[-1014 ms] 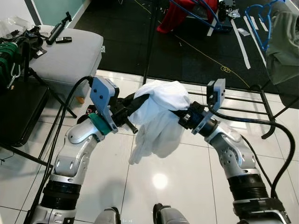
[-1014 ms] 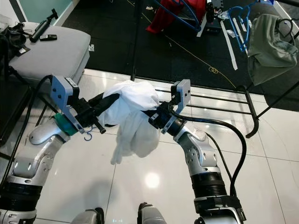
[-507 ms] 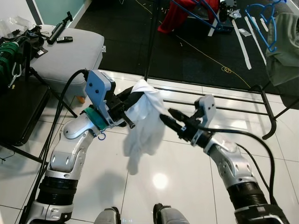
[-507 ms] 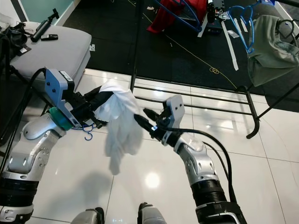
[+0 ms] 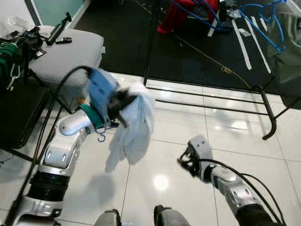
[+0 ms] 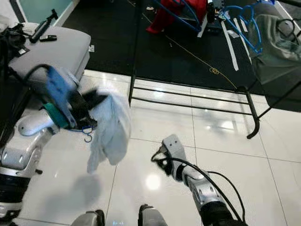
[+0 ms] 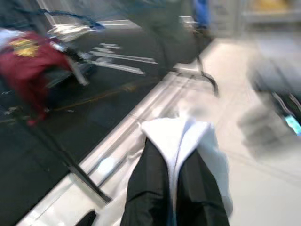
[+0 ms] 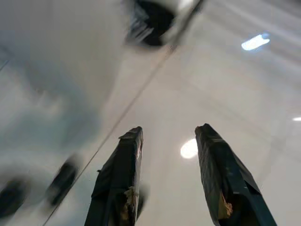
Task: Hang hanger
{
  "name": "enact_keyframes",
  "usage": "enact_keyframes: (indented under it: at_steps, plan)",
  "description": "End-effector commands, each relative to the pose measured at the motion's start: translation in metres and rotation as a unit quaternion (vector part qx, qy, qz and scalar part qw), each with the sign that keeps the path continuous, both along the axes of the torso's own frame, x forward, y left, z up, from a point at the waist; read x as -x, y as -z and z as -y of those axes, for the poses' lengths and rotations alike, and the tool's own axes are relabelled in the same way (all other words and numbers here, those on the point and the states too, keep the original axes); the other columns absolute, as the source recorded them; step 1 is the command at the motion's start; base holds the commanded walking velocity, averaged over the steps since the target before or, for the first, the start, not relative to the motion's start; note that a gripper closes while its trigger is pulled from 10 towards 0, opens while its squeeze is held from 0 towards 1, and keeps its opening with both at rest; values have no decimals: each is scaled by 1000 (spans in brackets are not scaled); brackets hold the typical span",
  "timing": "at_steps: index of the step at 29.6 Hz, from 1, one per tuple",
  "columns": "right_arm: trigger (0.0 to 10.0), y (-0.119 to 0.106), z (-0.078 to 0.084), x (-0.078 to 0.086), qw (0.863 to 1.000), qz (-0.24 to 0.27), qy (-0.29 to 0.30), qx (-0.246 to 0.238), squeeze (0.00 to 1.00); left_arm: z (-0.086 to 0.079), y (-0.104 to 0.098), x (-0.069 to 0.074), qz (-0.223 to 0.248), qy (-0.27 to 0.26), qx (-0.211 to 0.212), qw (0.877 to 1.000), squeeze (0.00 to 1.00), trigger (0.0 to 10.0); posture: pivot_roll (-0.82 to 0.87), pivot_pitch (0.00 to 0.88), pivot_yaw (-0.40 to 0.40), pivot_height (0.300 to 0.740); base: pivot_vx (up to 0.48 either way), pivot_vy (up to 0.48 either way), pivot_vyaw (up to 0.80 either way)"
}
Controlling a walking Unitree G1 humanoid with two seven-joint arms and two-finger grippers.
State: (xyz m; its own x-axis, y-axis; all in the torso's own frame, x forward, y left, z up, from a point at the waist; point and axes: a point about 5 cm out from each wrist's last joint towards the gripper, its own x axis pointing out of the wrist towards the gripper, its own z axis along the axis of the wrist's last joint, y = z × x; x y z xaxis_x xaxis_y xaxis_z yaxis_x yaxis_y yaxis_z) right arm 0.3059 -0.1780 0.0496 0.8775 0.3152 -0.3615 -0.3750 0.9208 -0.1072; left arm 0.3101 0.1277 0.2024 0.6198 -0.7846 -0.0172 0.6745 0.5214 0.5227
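L gripper (image 5: pixel 121 100) pinching white shirt (image 5: pixel 134 127), hanger hook (image 5: pixel 100 137) lying on floor; R gripper (image 8: pixel 164 181) hanging low, fingers apart, holding nothing.

glossy white tile floor (image 5: pixel 178 127) meets a black mat (image 5: pixel 188 52) beyond the grippers. a black rack base (image 5: pixel 211 101) rests on the tiles; a red cloth (image 5: pixel 176 16) lies on the mat.
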Motion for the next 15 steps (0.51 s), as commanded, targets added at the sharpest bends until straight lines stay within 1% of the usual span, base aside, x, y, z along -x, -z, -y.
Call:
enact_keyframes:
  at_steps: [1, 2, 4, 5, 6, 7, 8, 9, 10, 11, 12, 13, 14, 15]
  plan:
    - [10000, -5, 10, -2, 997, 40, 61, -15, 0, 5, 11, 6, 15, 41, -61, 997, 0, 0, -1, 105, -38, 740, 0, 0, 0]
    - [10000, -10, 13, -5, 995, 59, 82, -23, 0, 4, 15, 6, 21, 46, -90, 995, 0, 0, 1, 102, -39, 740, 0, 0, 0]
    - [10000, -20, 22, -9, 987, 102, 124, -29, 0, -3, 23, 3, 39, 52, -155, 986, 0, 0, 2, 99, -36, 740, 0, 0, 0]
    - [10000, -20, 22, -9, 987, 102, 124, -29, 0, -3, 23, 3, 39, 52, -155, 986, 0, 0, 2, 99, -36, 740, 0, 0, 0]
    - [10000, -28, 28, -10, 980, 130, 148, -43, 0, -6, 26, 0, 61, 53, -191, 978, 0, 0, 1, 95, -35, 740, 0, 0, 0]
    - [10000, -30, 30, -11, 977, 139, 156, -53, 0, -7, 26, -1, 72, 54, -201, 975, 0, 0, 1, 95, -35, 740, 0, 0, 0]
    - [10000, -30, 30, -11, 977, 139, 156, -53, 0, -7, 26, -1, 72, 54, -201, 975, 0, 0, 1, 95, -35, 740, 0, 0, 0]
    - [10000, -32, 30, -12, 974, 152, 159, -55, 0, -5, 26, -2, 93, 57, -212, 971, 0, 0, 4, 90, -39, 740, 0, 0, 0]
    - [10000, -32, 30, -12, 974, 152, 159, -55, 0, -5, 26, -2, 93, 57, -212, 971, 0, 0, 4, 90, -39, 740, 0, 0, 0]
    - [10000, -36, 31, -12, 971, 167, 162, -59, 0, -1, 27, -2, 123, 71, -224, 964, 0, 0, 6, 90, -42, 740, 0, 0, 0]
    - [10000, -36, 31, -12, 971, 167, 162, -59, 0, -1, 27, -2, 123, 71, -224, 964, 0, 0, 6, 90, -42, 740, 0, 0, 0]
    - [10000, -39, 30, -13, 969, 182, 155, -63, 0, 4, 30, 0, 148, 92, -232, 957, 0, 0, 8, 90, -43, 740, 0, 0, 0]
    - [10000, -43, 28, -13, 967, 200, 143, -61, 0, 8, 32, 2, 176, 114, -243, 947, 0, 0, 5, 92, -41, 740, 0, 0, 0]
    - [10000, -46, 26, -14, 967, 213, 130, -59, 0, 11, 33, 4, 195, 130, -246, 941, 0, 0, 3, 94, -39, 740, 0, 0, 0]
